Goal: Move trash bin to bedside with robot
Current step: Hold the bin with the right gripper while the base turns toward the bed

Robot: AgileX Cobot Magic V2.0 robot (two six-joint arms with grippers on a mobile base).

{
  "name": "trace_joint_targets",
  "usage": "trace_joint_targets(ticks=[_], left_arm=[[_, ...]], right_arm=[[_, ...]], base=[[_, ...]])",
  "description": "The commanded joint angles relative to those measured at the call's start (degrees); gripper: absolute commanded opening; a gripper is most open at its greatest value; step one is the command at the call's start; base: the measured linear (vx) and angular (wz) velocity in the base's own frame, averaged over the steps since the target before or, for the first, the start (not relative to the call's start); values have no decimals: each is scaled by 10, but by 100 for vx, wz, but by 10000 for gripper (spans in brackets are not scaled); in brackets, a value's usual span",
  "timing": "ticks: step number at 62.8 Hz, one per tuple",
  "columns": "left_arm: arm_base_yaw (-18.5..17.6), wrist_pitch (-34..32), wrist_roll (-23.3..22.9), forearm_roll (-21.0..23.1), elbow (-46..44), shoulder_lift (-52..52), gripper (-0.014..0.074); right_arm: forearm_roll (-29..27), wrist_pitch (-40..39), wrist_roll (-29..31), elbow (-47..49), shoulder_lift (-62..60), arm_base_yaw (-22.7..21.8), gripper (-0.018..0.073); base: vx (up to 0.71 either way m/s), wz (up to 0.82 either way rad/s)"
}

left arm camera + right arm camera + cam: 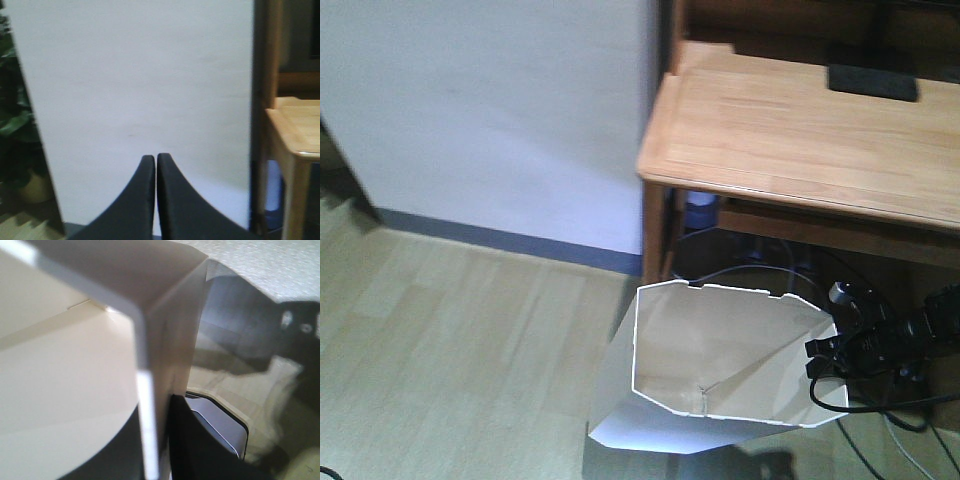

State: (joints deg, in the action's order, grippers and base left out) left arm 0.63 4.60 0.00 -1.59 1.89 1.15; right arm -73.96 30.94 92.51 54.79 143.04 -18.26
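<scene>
The white faceted trash bin (pixel 720 370) is held tilted above the wood floor beside the desk, its cream inside facing up. My right gripper (pixel 825 355), black with trailing cables, is shut on the bin's right rim. In the right wrist view the bin wall (pixel 75 365) runs between the fingers of the right gripper (pixel 155 440), one dark finger inside and one finger (pixel 200 450) outside. My left gripper (pixel 156 160) is shut on nothing and faces a white wall. The bedside is out of view.
A light wooden desk (pixel 800 130) with a black object (pixel 872 81) on it stands right behind the bin. Cables (pixel 880 410) lie under the desk. A white wall panel (pixel 490 110) fills the left. A potted plant (pixel 15 125) sits left of it.
</scene>
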Motion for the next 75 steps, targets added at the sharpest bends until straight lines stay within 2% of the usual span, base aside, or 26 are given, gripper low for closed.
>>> trace_joint_targets(ticks=[1,40,75], left_arm=[[-4,-42,-8,5,7,4,-6],[-4,-42,-8,5,7,4,-6],[-4,-42,-8,5,7,4,-6]], right_arm=[[-16,143,1,4,-41,0,-4],[-16,143,1,4,-41,0,-4],[-16,143,1,4,-41,0,-4]], base=[[-7,61],[-4,58],[6,43]])
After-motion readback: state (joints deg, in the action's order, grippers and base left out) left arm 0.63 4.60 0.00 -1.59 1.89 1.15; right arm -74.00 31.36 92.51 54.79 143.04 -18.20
